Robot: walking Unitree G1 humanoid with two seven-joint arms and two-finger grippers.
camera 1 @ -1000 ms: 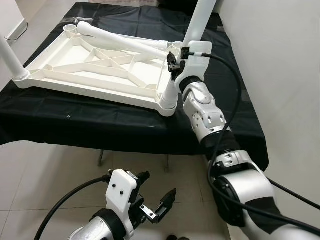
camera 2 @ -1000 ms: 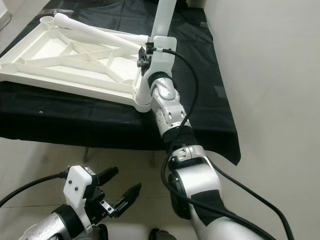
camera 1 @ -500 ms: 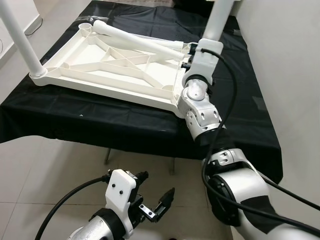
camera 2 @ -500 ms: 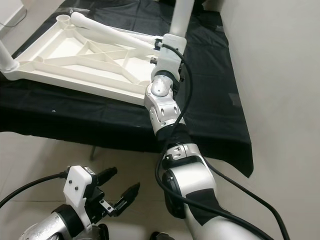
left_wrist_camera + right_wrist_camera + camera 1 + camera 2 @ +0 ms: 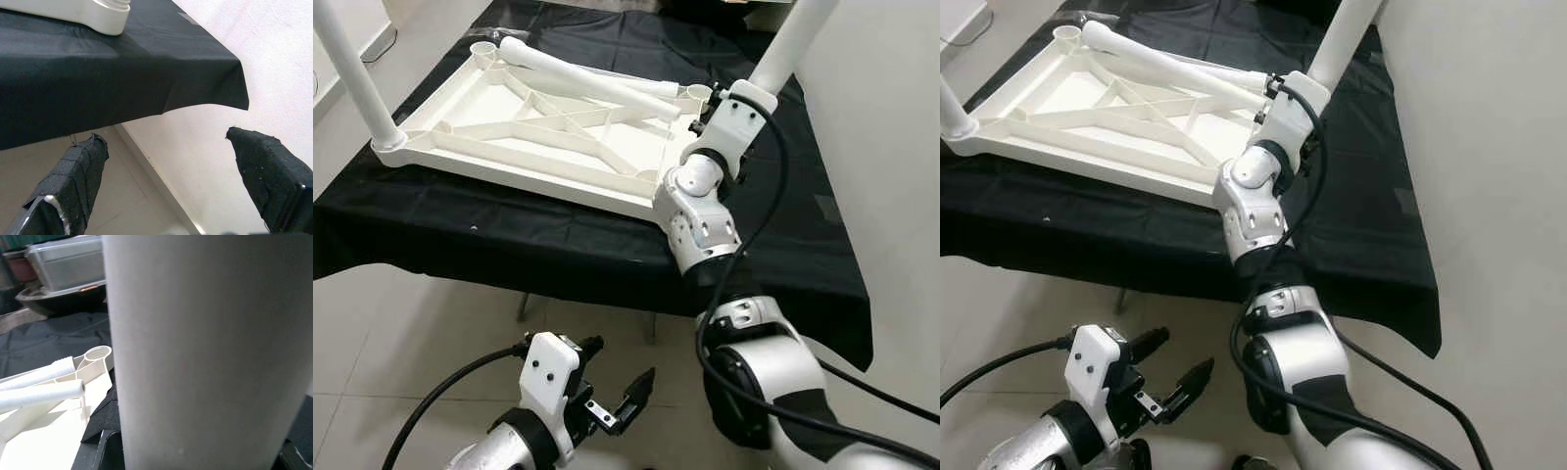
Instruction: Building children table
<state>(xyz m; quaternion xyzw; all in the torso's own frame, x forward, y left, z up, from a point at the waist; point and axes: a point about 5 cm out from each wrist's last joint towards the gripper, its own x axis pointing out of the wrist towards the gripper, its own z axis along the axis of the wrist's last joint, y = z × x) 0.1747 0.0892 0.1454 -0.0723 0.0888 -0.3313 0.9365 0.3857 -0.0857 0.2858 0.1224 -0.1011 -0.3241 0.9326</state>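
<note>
Left eye view shows the white tabletop (image 5: 538, 132) lying upside down on a black cloth (image 5: 460, 235), two loose legs (image 5: 592, 80) resting across it. At its 3 o'clock corner the right gripper (image 5: 710, 117) clamps an upright leg (image 5: 793, 44). Another leg (image 5: 352, 73) stands at 9 o'clock. The left gripper (image 5: 622, 406) hangs low at 6 o'clock, fingers (image 5: 73, 181) spread apart.
</note>
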